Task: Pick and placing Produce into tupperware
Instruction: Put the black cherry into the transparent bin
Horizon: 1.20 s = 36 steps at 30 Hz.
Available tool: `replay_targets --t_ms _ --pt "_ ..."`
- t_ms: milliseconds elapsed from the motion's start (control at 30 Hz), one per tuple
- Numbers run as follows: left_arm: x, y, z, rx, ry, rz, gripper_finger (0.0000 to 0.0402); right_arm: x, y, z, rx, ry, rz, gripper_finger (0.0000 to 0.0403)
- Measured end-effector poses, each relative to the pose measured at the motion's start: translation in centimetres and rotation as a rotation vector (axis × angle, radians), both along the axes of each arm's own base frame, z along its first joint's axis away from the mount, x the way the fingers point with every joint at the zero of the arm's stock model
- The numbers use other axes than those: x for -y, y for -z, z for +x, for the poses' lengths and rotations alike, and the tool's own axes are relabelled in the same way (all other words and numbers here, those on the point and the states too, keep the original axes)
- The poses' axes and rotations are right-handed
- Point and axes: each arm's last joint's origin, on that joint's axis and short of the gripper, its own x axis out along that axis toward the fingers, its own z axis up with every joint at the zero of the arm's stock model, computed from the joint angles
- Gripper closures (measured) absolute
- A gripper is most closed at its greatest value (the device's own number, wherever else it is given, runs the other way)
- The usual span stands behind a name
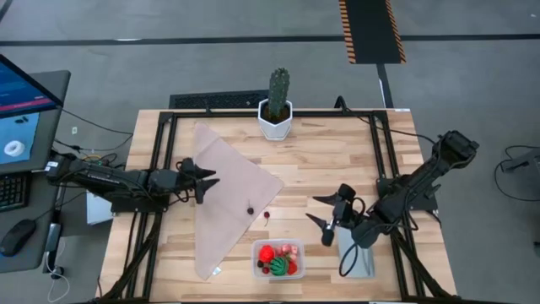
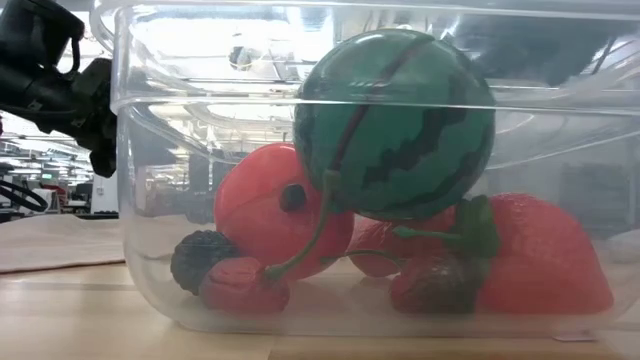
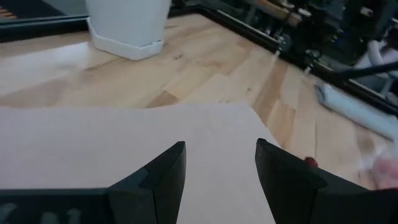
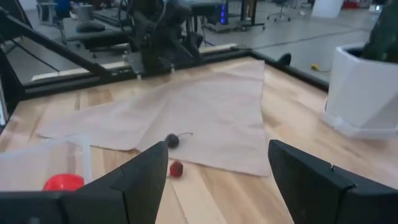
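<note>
Two cherries are still out: a dark one (image 1: 250, 210) on the cloth's (image 1: 228, 190) edge, a red one (image 1: 266, 215) just beside it on the surface (image 1: 321, 160). Being round, either could be nudged away by a closing finger. The tupperware (image 1: 278, 258), long axis left-right, lies near. The right pincer (image 1: 325, 215) is spread wide, the left pincer (image 1: 202, 179) open, both empty.

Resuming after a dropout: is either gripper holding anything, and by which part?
Nothing is held. The left gripper and the right gripper both show open, empty fingers.

cactus (image 4: 384, 31) cut off above
</note>
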Motion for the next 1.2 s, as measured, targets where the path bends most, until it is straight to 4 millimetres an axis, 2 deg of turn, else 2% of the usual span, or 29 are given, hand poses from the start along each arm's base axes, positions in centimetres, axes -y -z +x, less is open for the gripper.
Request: replay_targets --t_ms 133,233,333,567,800,1000,1200 --pt "0.1 -0.4 0.2 0.028 0.054 0.049 0.0219 0.2 0.8 -0.4 0.007 0.013 0.051 0.0101" --pt "0.4 -2.0 0.6 0.126 0.162 0.078 0.0219 0.4 1.4 -0.7 0.013 0.028 0.088 0.0101" --pt "0.7 -3.0 1.0 0.117 0.255 0.113 0.0219 0.6 1.8 -0.9 0.021 0.042 0.125 0.0101" --pt "1.0 -1.3 2.1 -0.037 0.265 0.123 0.0219 0.5 1.8 -1.0 0.026 0.04 0.143 0.0101" --pt "2.9 -0.2 4.1 -0.02 0.32 0.108 0.0219 0.5 1.8 -0.9 0.02 0.027 0.153 0.0101" --pt "5.0 0.8 6.4 -0.147 0.326 0.193 0.0219 0.3 2.0 -1.0 0.007 0.004 0.191 0.0101" --pt "6.6 1.3 9.7 -0.216 0.362 0.268 0.0219 -0.1 2.0 -1.3 0.004 -0.02 0.191 0.0101"
